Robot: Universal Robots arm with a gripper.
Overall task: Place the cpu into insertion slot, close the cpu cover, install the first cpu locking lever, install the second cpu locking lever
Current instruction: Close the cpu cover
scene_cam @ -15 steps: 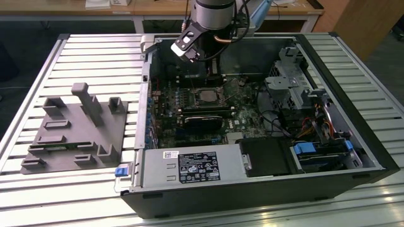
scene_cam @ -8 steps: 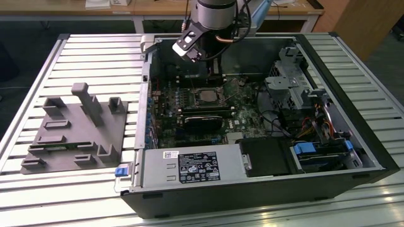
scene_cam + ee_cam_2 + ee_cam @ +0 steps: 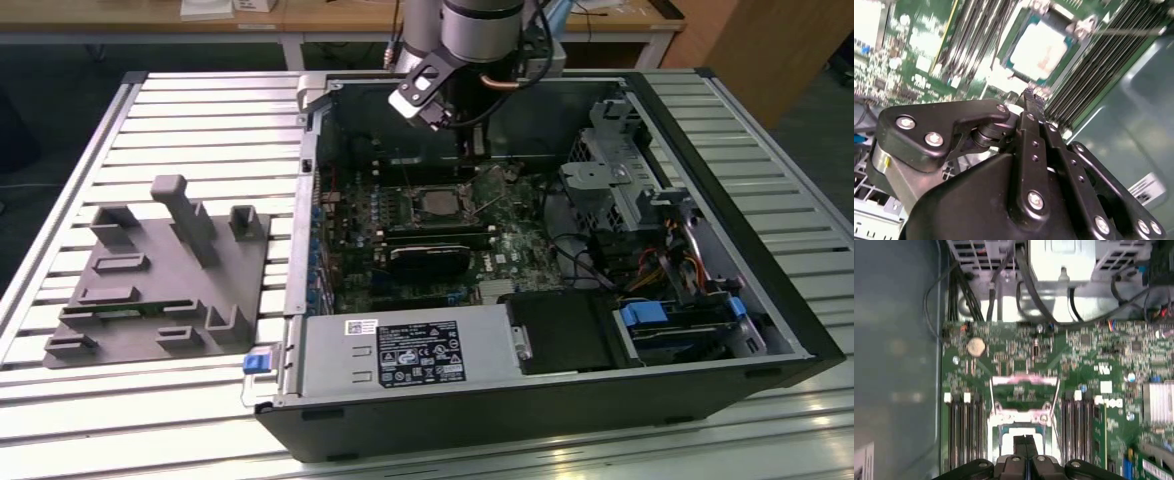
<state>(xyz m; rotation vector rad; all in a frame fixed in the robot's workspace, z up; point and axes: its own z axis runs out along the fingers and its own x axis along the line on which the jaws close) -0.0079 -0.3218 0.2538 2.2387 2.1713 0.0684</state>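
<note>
Inside the open black computer case (image 3: pixel 747 330) lying on the slatted silvery metal tabletop (image 3: pixel 200 110), the grey robot arm (image 3: pixel 467 30) reaches down over the green circuit board (image 3: pixel 1089 365). Its black two-fingered tool (image 3: pixel 1032 96) hangs just above the board beside the insertion slot (image 3: pixel 441 204), a small square dark socket with a silvery metal rim. Both wrist views show the tool closed, its two fingers pressed together along their length with nothing visible between them.

The cpu (image 3: pixel 1040 49), a small flat square chip with a pale silvery-tan metal face, sits in the slot face up, between the rows of long black memory slots (image 3: pixel 979 30). On the far side of the chip from the tool, the first wrist view shows the cpu cover (image 3: pixel 1024 381), a thin silvery metal frame with a square window. It looks tipped up off the chip, though I cannot tell this for certain. A thin metal rod (image 3: pixel 1134 31) runs out from one corner of the socket.

Towards the exterior view's left, a grey moulded fixture plate (image 3: pixel 160 270) with upright posts lies on the tabletop, well apart from the tool.
</note>
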